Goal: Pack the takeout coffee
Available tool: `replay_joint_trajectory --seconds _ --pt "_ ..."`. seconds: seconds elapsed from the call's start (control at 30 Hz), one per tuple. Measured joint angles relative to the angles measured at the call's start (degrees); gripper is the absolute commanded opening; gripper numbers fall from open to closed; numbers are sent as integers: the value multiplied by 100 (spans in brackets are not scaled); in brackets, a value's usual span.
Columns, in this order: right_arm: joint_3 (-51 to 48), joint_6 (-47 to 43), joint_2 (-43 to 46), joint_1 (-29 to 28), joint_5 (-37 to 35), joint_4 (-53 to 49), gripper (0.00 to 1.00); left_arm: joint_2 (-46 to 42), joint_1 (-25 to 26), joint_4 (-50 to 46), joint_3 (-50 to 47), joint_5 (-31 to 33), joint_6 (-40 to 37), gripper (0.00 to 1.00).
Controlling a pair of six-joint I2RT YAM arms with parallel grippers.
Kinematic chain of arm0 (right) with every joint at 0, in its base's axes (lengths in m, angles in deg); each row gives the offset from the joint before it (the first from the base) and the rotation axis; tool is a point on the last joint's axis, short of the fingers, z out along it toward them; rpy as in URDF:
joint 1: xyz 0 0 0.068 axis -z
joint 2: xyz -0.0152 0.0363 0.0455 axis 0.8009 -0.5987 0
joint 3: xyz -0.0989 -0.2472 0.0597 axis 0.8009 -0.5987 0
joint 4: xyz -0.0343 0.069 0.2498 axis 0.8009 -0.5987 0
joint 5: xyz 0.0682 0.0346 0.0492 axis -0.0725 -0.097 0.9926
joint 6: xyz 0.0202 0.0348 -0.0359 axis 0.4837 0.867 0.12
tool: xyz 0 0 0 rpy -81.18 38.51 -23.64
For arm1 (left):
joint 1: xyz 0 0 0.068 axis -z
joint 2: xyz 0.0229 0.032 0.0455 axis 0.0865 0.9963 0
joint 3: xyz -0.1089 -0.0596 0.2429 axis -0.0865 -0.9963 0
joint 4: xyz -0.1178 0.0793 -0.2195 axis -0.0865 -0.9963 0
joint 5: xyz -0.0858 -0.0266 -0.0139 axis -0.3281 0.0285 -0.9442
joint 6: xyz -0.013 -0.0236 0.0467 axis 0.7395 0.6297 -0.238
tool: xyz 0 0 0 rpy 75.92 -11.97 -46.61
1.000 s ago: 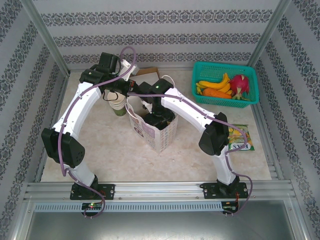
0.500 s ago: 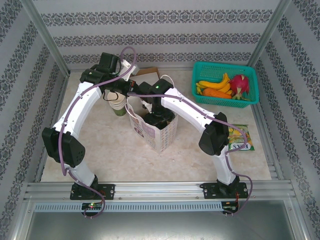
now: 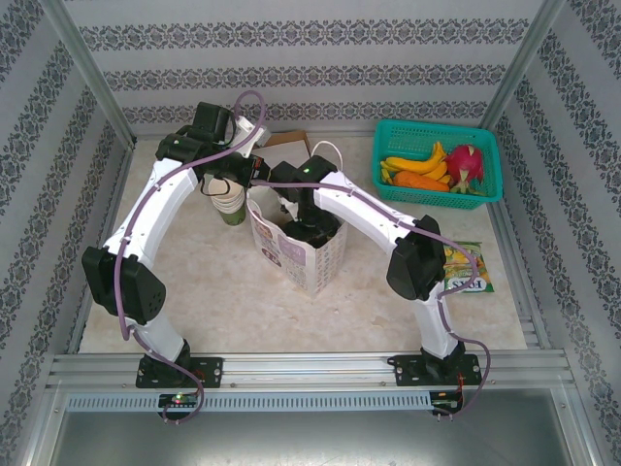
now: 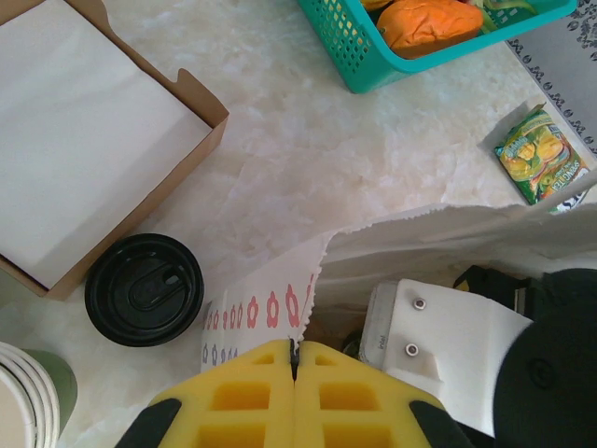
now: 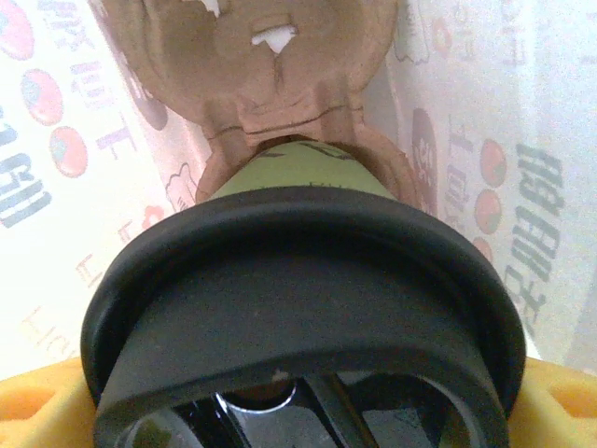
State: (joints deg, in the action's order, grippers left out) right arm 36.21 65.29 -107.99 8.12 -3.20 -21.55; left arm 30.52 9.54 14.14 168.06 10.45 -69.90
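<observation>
A takeout coffee [image 5: 298,280], olive-green sided with a black lid, sits between the yellow fingers of my right gripper [image 5: 298,411], which is shut on it deep inside the white printed paper bag [image 3: 291,254]. Its base meets a brown pulp cup carrier [image 5: 252,65] at the bag's bottom. My left gripper [image 4: 295,347] is shut on the bag's serrated top rim [image 4: 312,280] and holds it apart. A loose black lid lies on the table beside the bag.
An open brown box [image 4: 84,140] lies behind the loose lid. A stack of lidless cups [image 3: 230,206] stands left of the bag. At the back right is a teal basket [image 3: 388,126] of fruit, and a snack packet [image 3: 469,269] lies at the right.
The right arm and the bag have shifted very slightly, and the bag's far handle now stands up. Both grips are unchanged.
</observation>
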Motion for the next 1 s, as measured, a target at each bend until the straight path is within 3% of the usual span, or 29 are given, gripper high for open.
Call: replay_joint_trajectory --seconds 1.0 --pt "-249 9 -20 0 -2 120 55 0 0 -2 0 -24 0 0"
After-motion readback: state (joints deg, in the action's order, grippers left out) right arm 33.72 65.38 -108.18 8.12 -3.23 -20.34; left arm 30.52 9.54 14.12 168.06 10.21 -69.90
